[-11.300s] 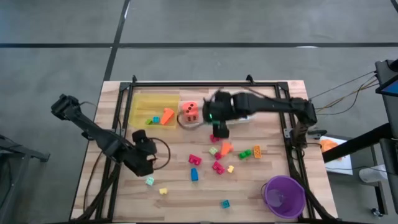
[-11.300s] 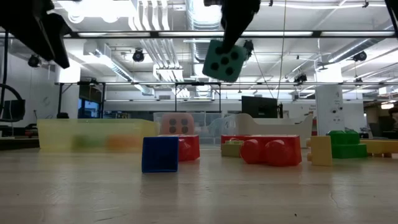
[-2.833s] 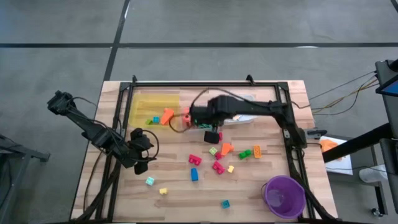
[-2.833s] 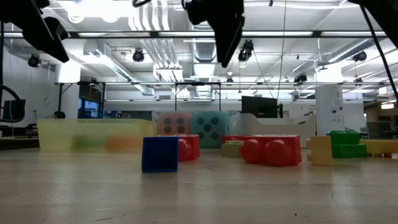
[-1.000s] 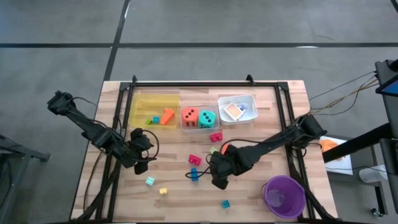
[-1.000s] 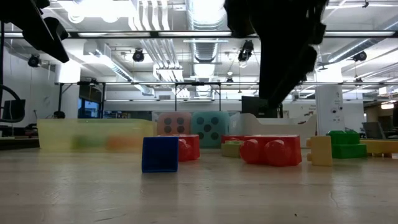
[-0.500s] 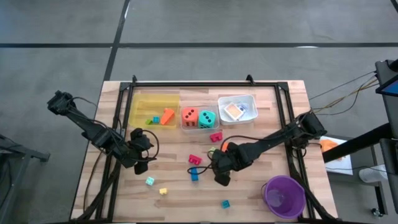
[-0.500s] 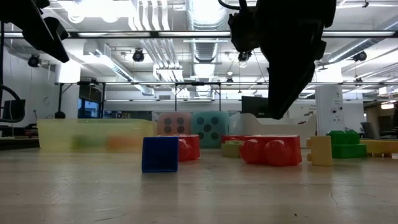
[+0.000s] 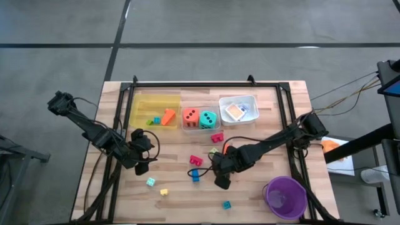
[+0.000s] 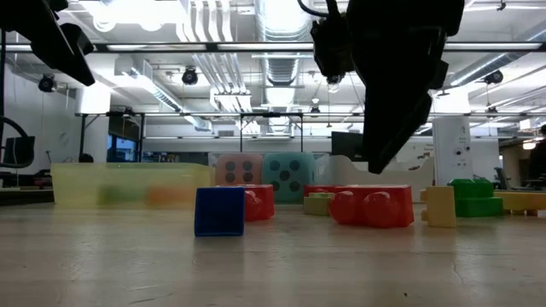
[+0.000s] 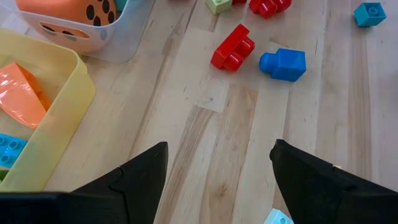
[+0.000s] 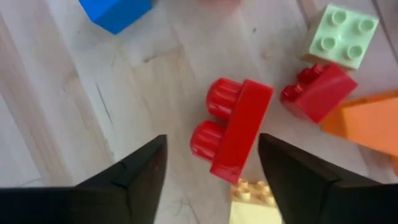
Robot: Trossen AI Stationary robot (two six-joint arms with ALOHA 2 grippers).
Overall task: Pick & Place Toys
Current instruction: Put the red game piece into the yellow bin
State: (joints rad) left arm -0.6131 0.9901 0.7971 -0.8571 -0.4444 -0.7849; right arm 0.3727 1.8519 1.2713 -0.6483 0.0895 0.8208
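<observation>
My right gripper (image 12: 211,186) hangs open over the middle of the table (image 9: 187,200), pointing steeply down, its dark body (image 10: 392,85) clear of the wood. A red two-stud block (image 12: 233,134) lies flat below it, in the gap between the fingers and apart from both. Around it lie a blue block (image 12: 115,11), a light green block (image 12: 344,34), a second red block (image 12: 317,90), an orange piece (image 12: 373,121) and a yellow block (image 12: 255,199). My left gripper (image 11: 217,186) waits open above the table's left part (image 9: 140,164), with nothing between its fingers.
Along the far side stand a yellow tray (image 9: 153,109) with a few blocks, a clear tray (image 9: 200,126) with an orange and a teal die, and a white tray (image 9: 239,109) with cards. A purple cup (image 9: 285,197) stands near right. Small blocks (image 9: 150,182) (image 9: 226,204) lie near the front.
My right gripper has sunk far toward the red block at the middle of the table, also moving sideways. The blocks have kept their places.
</observation>
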